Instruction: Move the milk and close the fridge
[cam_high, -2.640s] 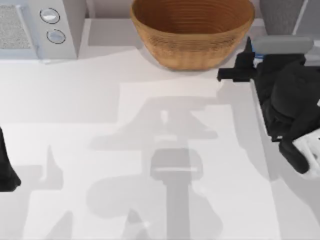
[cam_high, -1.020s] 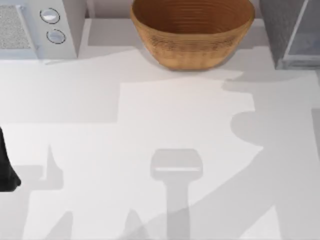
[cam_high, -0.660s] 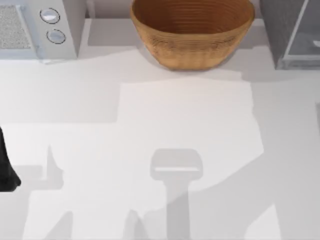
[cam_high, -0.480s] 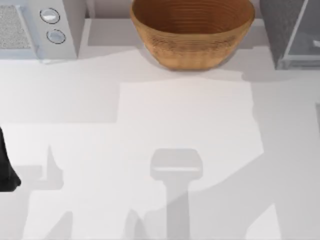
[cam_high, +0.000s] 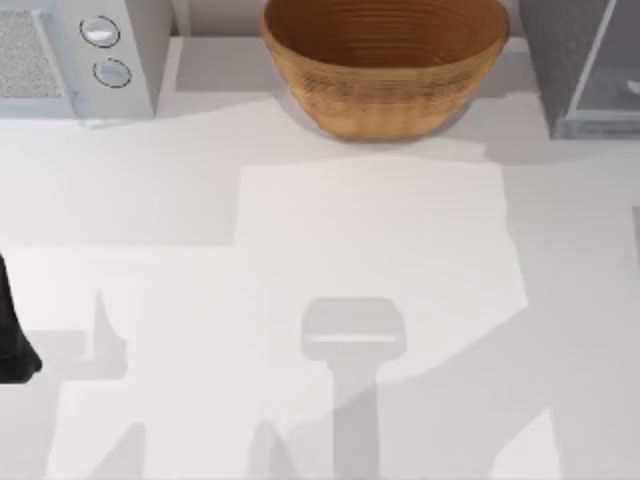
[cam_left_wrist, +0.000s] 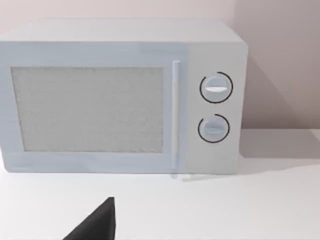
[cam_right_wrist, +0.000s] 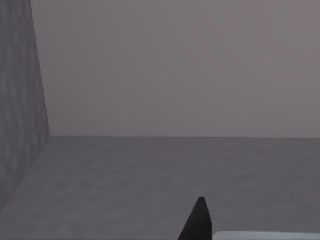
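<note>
The fridge (cam_high: 560, 60) stands at the table's back right, a grey speckled cabinet. Its door stands open, and the grey inside shows in a light-grey frame. The milk is hidden. My left arm (cam_high: 12, 340) is parked at the table's left edge, and a black tip of my left gripper (cam_left_wrist: 100, 224) points toward the white box with two knobs. In the right wrist view a black tip of my right gripper (cam_right_wrist: 198, 220) hangs over a grey floor, with a grey speckled fridge side (cam_right_wrist: 17, 100) beside it.
A white box with two round knobs (cam_high: 95, 50) stands at the back left and also shows as the knobbed box (cam_left_wrist: 125, 100) in the left wrist view. A big wicker bowl (cam_high: 385, 60) sits at the back middle. The white table (cam_high: 330, 230) stretches in front of them.
The right arm, which stood in front of the fridge 2.6 s ago, has left the top view, and its shadow has drawn back to the right. The left arm has not moved.
</note>
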